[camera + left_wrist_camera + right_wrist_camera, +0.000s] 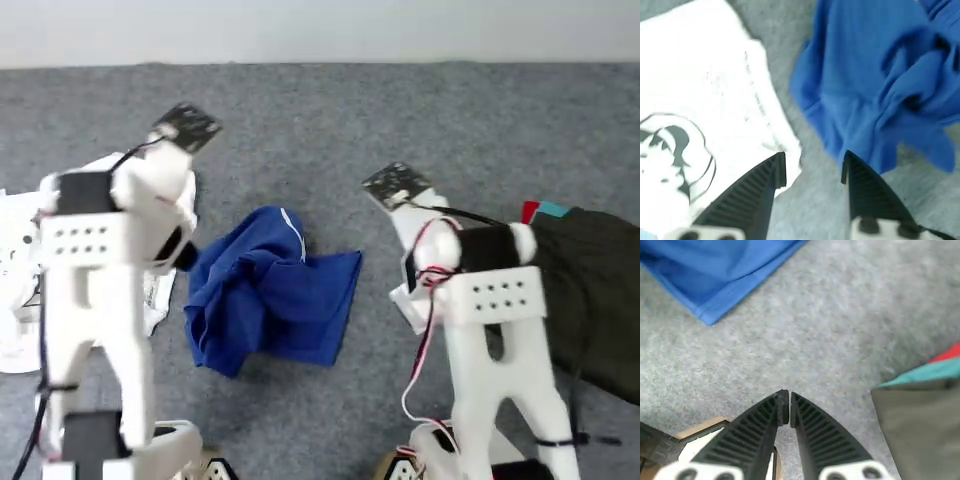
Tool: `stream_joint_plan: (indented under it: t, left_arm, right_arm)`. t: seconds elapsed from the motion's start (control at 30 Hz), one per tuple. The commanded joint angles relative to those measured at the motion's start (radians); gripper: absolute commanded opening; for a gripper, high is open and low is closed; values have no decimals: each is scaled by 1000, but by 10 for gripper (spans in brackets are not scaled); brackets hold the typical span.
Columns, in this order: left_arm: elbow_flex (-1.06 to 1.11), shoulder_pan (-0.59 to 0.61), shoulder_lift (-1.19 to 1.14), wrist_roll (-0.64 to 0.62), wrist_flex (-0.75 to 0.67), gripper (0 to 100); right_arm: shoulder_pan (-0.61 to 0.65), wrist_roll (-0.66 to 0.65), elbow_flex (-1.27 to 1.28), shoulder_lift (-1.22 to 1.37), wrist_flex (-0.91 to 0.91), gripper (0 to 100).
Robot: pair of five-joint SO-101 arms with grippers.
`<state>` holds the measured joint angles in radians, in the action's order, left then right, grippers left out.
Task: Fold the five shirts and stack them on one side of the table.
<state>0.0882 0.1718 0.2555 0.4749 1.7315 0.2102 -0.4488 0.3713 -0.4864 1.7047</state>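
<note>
Left gripper jaws parted, poised between white shirt and crumpled blue fabric shirt | right gripper closed, empty, idle between it and dark olive shirt

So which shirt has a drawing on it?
The white shirt: it carries a black line drawing. The crumpled blue shirt and the dark shirt look plain.
</note>
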Motion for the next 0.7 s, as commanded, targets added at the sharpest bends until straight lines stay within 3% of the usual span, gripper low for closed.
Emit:
stream_joint_plan:
  t: [0.0,0.13,0.33,0.67]
  left_arm:
    - [53,112,124,48,23,188]
    - [147,227,203,78,21,188]
    - [259,304,247,84,-15,188]
    - [308,384,241,81,-60,188]
  right_arm:
    - [56,51,-52,51,-13,16]
    - [160,107,-175,134,-13,31]
    - [302,110,-384,314,-13,181]
    - [466,103,-697,579,-1,190]
